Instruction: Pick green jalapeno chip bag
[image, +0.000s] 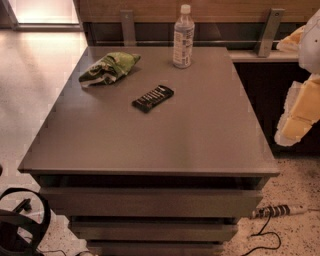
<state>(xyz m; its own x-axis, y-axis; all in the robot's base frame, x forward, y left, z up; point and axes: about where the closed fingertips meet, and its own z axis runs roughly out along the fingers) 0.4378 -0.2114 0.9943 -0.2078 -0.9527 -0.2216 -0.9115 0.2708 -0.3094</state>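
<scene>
Approach stage, hovering gripper (300, 117) off right edge of bench (200, 135), wide open, well apart from green jalapeno chip bag (107, 68) lying far-left, needing reaching across over black bar (153, 98).

You are looking down at a grey table (175, 140). The green jalapeno chip bag (107, 68) is lying at its far left. A black bar (153, 98) is lying near the bag, a clear bottle (183, 37) is standing upright at the back, and the gripper (295, 122) is hanging beyond the right edge.
</scene>
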